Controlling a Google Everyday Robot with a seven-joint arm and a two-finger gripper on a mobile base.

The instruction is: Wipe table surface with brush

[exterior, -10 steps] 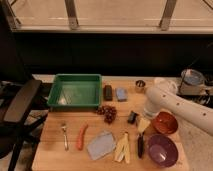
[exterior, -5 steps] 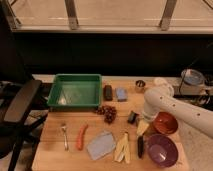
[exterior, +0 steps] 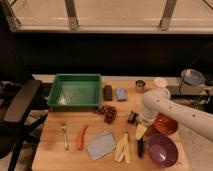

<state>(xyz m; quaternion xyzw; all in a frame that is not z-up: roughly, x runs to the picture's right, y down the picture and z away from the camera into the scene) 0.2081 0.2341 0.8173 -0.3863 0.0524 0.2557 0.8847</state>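
One table surface [exterior: 55, 155] of pale planks is recorded, filling the lower part of the view. One white robot arm [exterior: 172, 111] is seen reaching in from 3 o'clock. One green tray [exterior: 75, 77] is placed at 11 o'clock on the table.

Two bowls are counted at 4 o'clock: a purple bowl [exterior: 161, 149] and, just behind it, an orange bowl [exterior: 165, 124]. One grey-blue cloth [exterior: 101, 145] is laid flat at 6 o'clock, with one bunch of bananas [exterior: 122, 147] just beside it at its 3 o'clock.

One brush [exterior: 140, 141] is found lying on the table between the bananas and the purple bowl.

One carrot [exterior: 81, 136] and one fork [exterior: 64, 136] are noted at 8 o'clock, apart from each other. One cluster of grapes [exterior: 106, 113] sits near the centre. One black block [exterior: 107, 92], one blue sponge [exterior: 120, 93] and one metal cup [exterior: 140, 85] are lined up along 12 to 1 o'clock.

One gripper [exterior: 132, 118] is located at the arm's end, just behind the brush; its fingers are spread and nothing is held.
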